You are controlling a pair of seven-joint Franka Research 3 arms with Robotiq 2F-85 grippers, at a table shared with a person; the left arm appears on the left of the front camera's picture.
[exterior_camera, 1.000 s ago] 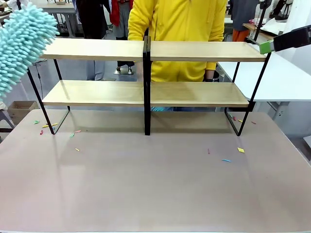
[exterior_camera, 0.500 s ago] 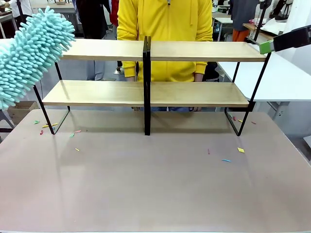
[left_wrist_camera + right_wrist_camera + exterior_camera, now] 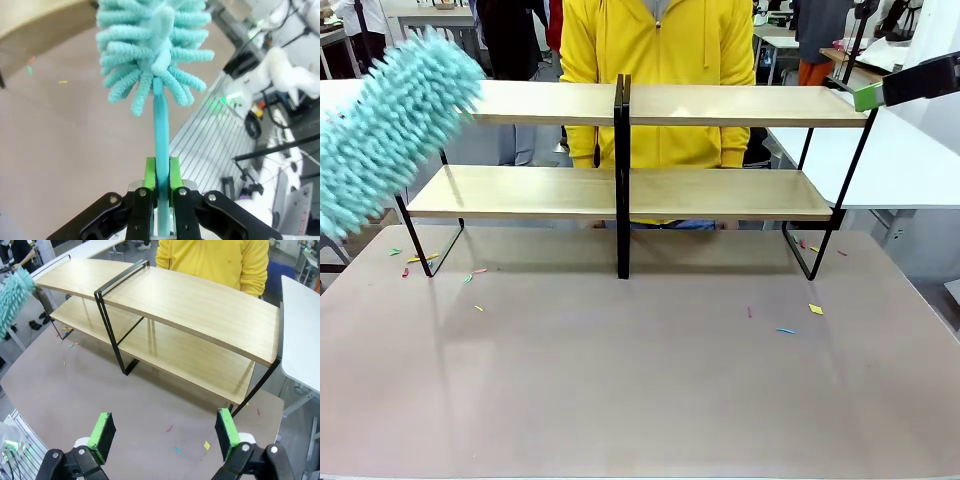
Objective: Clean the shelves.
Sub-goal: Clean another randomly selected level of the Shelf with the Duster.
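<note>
Left tool (image 3: 160, 175) clamping one duster (image 3: 390, 130), two shelves (image 3: 720, 105)

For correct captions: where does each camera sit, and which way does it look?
Front: fixed on the robot's side, facing the shelves and the person; right fingers at the right edge.
Left wrist: on that wrist, looking along the left fingers, shut on the duster's handle.
Right wrist: above the table, facing the shelves; its open fingers below.
Shared: front and right wrist both show shelves and duster.

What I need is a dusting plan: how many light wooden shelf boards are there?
4: left rack's upper board, left rack's lower board, right rack's upper board, right rack's lower board. None looks hidden.
</note>
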